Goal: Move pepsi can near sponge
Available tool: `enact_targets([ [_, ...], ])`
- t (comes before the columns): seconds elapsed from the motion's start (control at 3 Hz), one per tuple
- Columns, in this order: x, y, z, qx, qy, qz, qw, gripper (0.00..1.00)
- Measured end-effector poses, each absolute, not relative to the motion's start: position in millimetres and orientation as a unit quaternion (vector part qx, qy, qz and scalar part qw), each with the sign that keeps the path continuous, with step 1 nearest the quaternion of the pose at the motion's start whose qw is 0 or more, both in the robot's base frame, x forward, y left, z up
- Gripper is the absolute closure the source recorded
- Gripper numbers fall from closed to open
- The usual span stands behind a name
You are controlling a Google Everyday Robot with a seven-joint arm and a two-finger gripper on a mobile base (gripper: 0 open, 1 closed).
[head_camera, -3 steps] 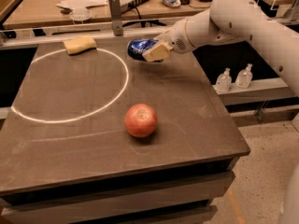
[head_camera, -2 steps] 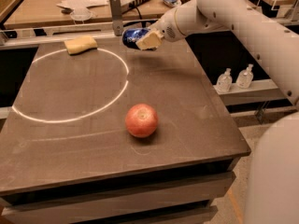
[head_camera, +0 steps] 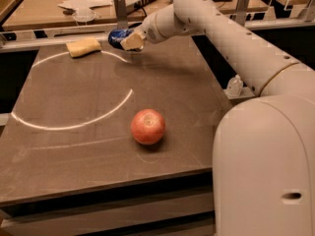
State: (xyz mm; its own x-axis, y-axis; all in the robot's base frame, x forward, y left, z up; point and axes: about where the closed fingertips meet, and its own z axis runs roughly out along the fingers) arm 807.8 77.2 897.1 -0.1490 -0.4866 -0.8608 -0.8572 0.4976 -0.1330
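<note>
The pepsi can is dark blue and lies sideways in my gripper, held just above the far part of the table. My pale fingers are shut on its right end. The tan-yellow sponge lies on the table at the far left, a short way to the left of the can. My white arm reaches in from the right and fills the lower right of the view.
A red-orange apple sits near the table's middle front. A white arc is drawn on the dark table top. A grey post stands behind the can. Cluttered benches lie beyond the far edge.
My gripper has carried the can leftward along the far side of the table, from right of the white arc to close beside the sponge. The apple and sponge have not moved.
</note>
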Motion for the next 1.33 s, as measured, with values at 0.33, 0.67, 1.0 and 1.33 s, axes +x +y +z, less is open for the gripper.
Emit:
enact_targets([
  [0.33,812.5,102.0,887.3,-0.459,0.727,0.216,0.463,0.74],
  [0.67,807.0,118.1,865.0,-0.462,0.732,0.232,0.444,0.42],
  [1.0,801.2,123.7,853.4,-0.462,0.734,0.241,0.435,0.11],
  [1.33,796.5,122.8,860.2,-0.461,0.726,0.244,0.447,0.00],
])
